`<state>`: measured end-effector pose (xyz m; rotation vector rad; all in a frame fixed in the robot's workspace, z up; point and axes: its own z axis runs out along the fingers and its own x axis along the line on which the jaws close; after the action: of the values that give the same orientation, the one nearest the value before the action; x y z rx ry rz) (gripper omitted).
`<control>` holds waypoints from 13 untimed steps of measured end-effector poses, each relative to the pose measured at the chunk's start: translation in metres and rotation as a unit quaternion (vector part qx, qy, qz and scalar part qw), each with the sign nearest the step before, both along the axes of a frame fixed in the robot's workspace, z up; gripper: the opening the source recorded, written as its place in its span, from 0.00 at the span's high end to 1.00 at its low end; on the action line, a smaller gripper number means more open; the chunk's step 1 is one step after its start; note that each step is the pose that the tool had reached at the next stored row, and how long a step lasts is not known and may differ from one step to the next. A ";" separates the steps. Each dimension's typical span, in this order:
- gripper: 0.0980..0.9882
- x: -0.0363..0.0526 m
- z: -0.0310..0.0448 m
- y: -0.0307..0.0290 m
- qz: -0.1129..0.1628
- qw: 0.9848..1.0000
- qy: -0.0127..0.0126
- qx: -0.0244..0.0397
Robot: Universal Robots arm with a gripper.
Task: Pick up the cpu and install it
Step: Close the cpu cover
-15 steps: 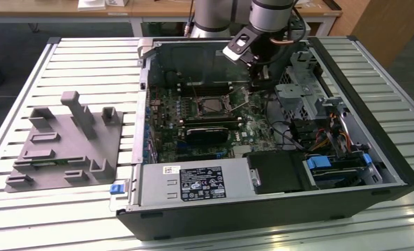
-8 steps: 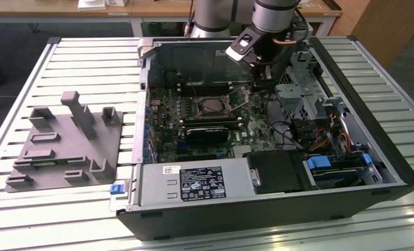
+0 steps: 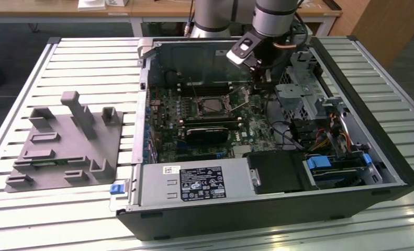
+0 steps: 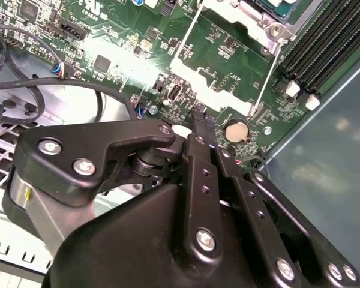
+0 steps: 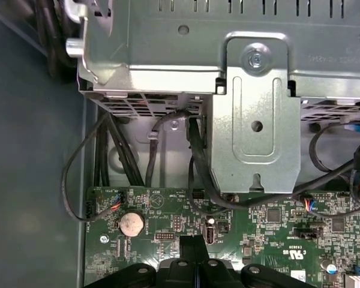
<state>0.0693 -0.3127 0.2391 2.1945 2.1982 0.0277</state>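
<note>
Cpu (image 3: 212,106) lies flat in socket (image 3: 196,102).

Tool (image 5: 195,245) over a green circuit board (image 5: 276,225)
Its black fingertips (image 5: 188,252) sit pressed together, near a round coin battery (image 5: 131,224); black cables (image 5: 195,159) run from the board's edge under a grey metal bracket (image 5: 249,120).

Picture edges are cutting off the socket (image 4: 267,18) in the second wrist view and the end effector (image 5: 195,243) in the first wrist view; the CPU is appearing in the socket in the exterior view.
</note>
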 end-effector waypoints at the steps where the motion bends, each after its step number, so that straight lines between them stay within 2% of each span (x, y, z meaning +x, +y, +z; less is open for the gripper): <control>1: 0.99 0.0000 -0.0006 0.0000 0.000 1.000 0.000 0.000; 13: 0.99 -0.0038 -0.0011 0.0000 0.000 1.000 0.002 0.000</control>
<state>0.0655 -0.3126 0.2379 2.1963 2.2001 0.0233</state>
